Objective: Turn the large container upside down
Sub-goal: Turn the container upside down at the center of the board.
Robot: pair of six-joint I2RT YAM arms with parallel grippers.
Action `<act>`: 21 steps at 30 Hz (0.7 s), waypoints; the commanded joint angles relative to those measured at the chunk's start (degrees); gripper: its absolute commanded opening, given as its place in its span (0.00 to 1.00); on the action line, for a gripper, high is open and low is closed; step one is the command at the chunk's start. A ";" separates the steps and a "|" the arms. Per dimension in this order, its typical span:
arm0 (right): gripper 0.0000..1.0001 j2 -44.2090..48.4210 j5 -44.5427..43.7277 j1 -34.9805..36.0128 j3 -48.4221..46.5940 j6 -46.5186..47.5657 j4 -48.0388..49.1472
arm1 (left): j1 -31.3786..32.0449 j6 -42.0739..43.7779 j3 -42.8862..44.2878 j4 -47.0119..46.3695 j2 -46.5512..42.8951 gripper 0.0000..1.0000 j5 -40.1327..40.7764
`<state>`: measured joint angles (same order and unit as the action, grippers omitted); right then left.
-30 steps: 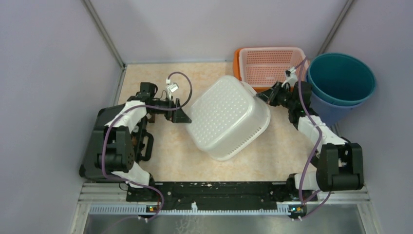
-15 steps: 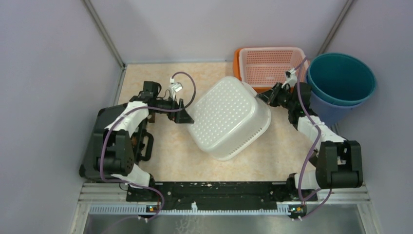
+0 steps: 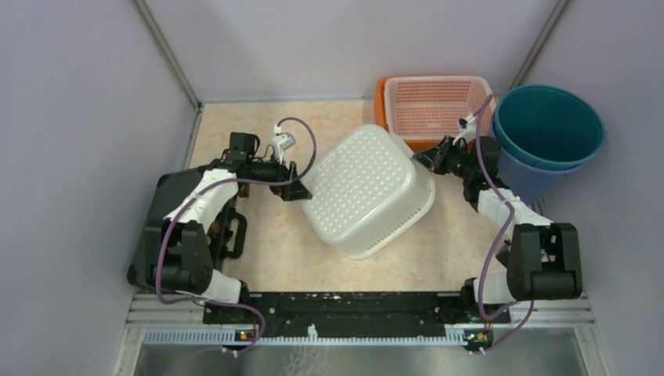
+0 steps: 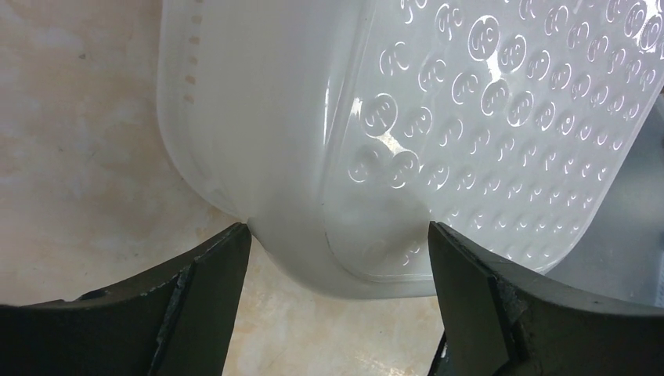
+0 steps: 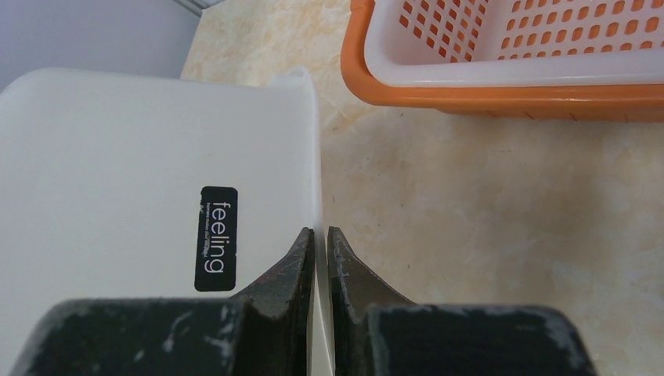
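White dimpled plastic container [image 3: 368, 192] is lying with its base facing up near the middle of the marbled table [image 3: 270, 251]. The left gripper [image 4: 338, 235] is straddling the container's left corner, jaws spread wide with the fingertips right at its walls. The right gripper [image 5: 321, 235] is pinching the container's thin rim on the far-right side, jaws nearly together. An orange basket [image 5: 501, 94] is sitting just beyond.

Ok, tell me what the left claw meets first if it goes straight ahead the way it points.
The white container, its rounded corner between the open fingers of the left claw; contact looks close, depth unclear.
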<state>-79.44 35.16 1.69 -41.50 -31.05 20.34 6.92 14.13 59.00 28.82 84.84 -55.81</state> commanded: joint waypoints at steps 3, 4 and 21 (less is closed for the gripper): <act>0.02 -1.92 9.14 1.47 2.21 -1.43 3.61 | 3.36 6.34 -3.51 -4.17 -2.29 0.88 8.01; 0.03 -2.27 9.49 1.47 2.41 -1.66 4.03 | 3.66 6.63 -3.92 -4.47 -2.71 0.88 8.61; 0.02 -4.87 10.44 1.56 6.16 -5.01 9.16 | 5.12 5.63 -4.63 -7.32 -3.89 0.89 12.82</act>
<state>-83.46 35.99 0.45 -37.47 -32.73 28.62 10.26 17.47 55.88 24.36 79.59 -49.91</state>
